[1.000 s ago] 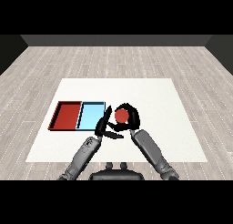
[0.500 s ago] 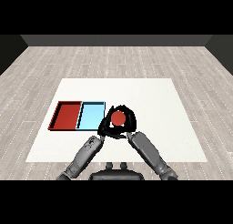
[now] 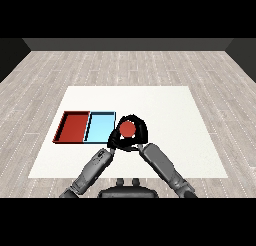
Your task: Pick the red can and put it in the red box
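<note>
The red can [image 3: 128, 128] is held above the white table, just right of the light blue tray [image 3: 100, 126]. My right hand [image 3: 142, 133] is curled round it, and only the can's round red top shows between the black fingers. The red tray [image 3: 74, 126] lies to the left of the blue one, sharing a wall with it. My left hand [image 3: 114, 139] is close against the left side of the right hand, near the blue tray's right front corner, with its fingers closing round the can.
The white table [image 3: 170, 105] stretches to the right of and behind the hands. Both forearms come in from the lower edge and meet near the table's front middle. Grey wooden floor surrounds the table.
My right hand has carried the red can a little to the left and nearer, towards the trays. The left hand has drawn in against the right hand.
</note>
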Controlling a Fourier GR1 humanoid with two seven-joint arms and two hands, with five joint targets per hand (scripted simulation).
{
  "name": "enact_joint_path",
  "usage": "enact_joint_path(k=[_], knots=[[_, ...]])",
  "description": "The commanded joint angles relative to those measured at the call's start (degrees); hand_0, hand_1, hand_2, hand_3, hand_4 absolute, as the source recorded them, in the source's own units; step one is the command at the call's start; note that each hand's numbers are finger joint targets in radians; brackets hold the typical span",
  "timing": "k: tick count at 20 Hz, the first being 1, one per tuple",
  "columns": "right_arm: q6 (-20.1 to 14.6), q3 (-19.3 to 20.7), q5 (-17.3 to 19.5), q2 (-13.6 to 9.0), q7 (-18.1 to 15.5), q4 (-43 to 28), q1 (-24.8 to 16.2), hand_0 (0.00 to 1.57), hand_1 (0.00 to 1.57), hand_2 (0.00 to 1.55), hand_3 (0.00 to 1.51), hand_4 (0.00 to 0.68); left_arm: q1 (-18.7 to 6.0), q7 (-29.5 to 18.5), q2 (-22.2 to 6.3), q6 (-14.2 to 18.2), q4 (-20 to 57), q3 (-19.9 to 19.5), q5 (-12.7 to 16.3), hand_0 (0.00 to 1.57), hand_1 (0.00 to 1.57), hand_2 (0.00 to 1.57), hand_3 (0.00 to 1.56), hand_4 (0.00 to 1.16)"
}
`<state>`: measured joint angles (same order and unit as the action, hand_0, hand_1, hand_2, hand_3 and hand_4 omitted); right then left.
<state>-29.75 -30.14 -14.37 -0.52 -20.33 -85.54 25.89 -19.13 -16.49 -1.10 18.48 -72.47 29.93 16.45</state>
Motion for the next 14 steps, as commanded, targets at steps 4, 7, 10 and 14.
enact_joint_path(k=[4,7,10,14], knots=[[-2.2,-1.8,-2.2,0.5,-1.7,2.1,1.2,1.56,1.56,1.47,1.4,0.654,-3.0,-1.7,1.1,11.9,2.8,1.6,7.9,1.45,1.45,1.48,1.42,1.11],[3.4,1.9,-0.6,-1.8,0.7,-2.3,-2.1,1.5,1.5,1.45,1.39,0.652,-5.1,-1.5,1.1,13.3,4.1,1.8,5.9,1.57,1.57,1.56,1.48,1.12],[-1.9,-4.6,0.1,0.5,-2.8,-1.7,-5.4,1.49,1.49,1.44,1.39,0.651,-3.5,-0.8,1.1,13.6,2.2,3.6,5.7,1.57,1.57,1.56,1.48,1.12],[-3.2,-2.6,1.7,0.5,4.2,-5.0,-1.0,1.48,1.48,1.45,1.39,0.644,-4.1,-4.1,1.1,15.1,4.1,3.1,6.6,1.57,1.57,1.55,1.47,1.13]])
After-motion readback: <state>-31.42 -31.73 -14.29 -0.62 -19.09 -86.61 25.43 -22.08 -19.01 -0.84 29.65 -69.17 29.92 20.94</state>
